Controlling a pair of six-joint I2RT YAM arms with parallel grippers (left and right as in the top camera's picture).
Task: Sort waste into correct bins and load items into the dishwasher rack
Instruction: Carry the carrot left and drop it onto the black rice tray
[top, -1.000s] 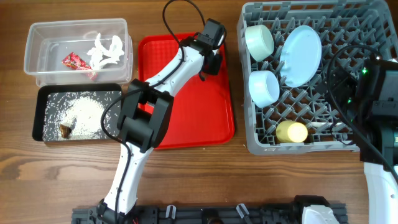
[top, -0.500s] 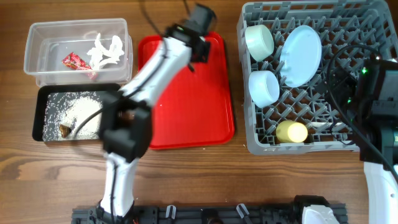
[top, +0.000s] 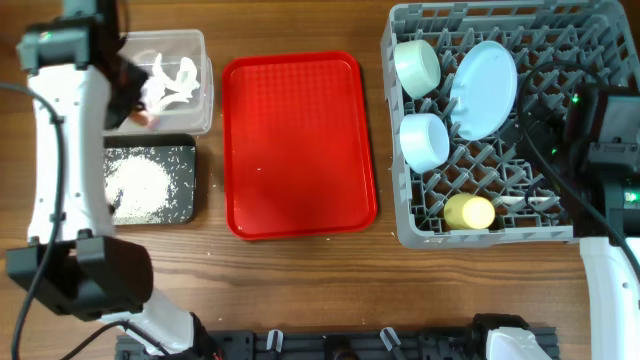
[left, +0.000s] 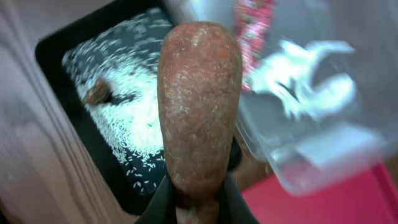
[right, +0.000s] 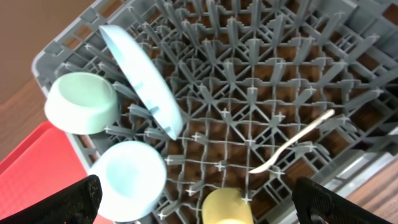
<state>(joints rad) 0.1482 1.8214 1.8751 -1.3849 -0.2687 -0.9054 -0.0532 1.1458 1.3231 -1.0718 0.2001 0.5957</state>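
The carrot-like stick (left: 199, 99) shows a rough, matt skin. The red tray (top: 300, 150) is smooth, glossy plastic, the dishwasher rack (right: 249, 81) matt grey plastic, the table (top: 300, 285) grained wood.

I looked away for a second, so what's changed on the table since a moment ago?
The left arm swung left from above the red tray to over the tub and black tray, its claw gripping the stick. Rack, dishes and red tray stayed put.

Overhead: you get bright, even light, with soft shadows beside the dishwasher rack (top: 480, 238). Left wrist: carrot-like stick (left: 199, 99) near-sharp, clear tub (left: 323, 162) behind it smeared. Right wrist: crisp throughout.
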